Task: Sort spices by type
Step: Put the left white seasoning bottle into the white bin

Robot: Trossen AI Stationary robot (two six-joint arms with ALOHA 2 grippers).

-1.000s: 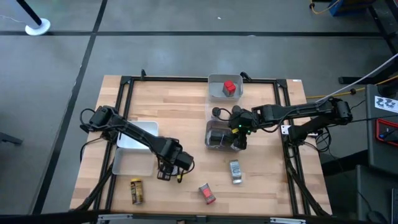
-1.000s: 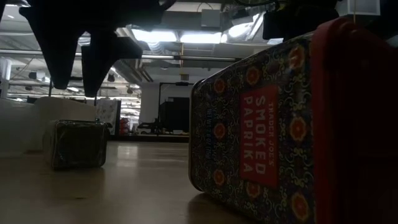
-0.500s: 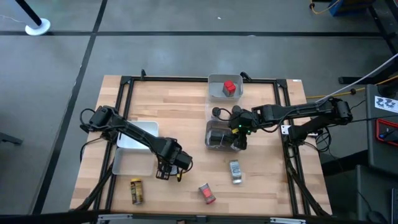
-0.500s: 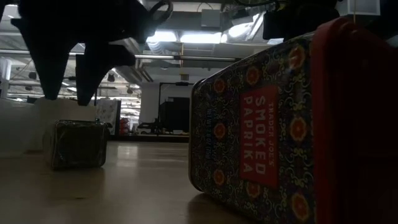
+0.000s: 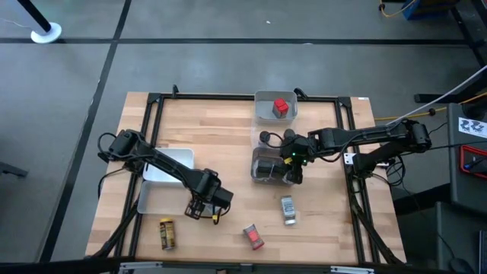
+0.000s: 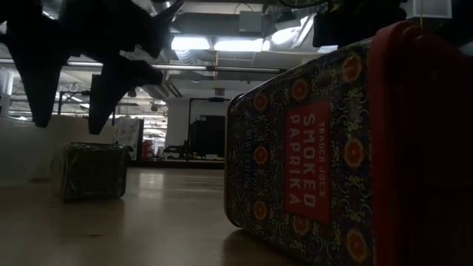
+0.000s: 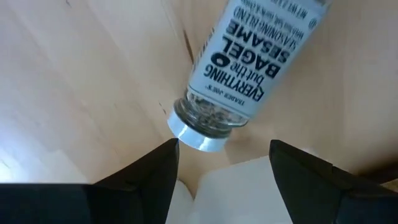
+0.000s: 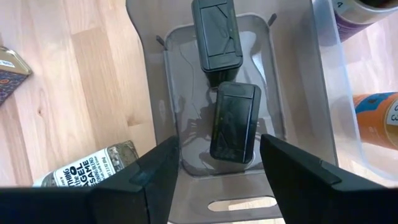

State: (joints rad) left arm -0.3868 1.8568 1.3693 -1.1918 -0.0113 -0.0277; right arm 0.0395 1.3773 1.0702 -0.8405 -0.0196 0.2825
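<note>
Wooden table point(image 5: 228, 129): left gripper point(image 5: 204, 212) spread and empty, right gripper point(image 5: 295, 169) spread over tray point(image 8: 298, 74)

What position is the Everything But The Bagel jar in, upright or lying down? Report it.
Lying down. The clear glass seasoning jar rests on its side on the wooden table, label facing up, in the high view.

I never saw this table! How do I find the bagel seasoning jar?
Look at the front edge of the wooden table, where four small containers lie loose. The Everything but the Bagel jar is the rightmost one, lying on its side just in front of the dark tray. It is silver-grey with a white label, while the yellow jar and the red Smoked Paprika tin are brightly coloured.
</note>
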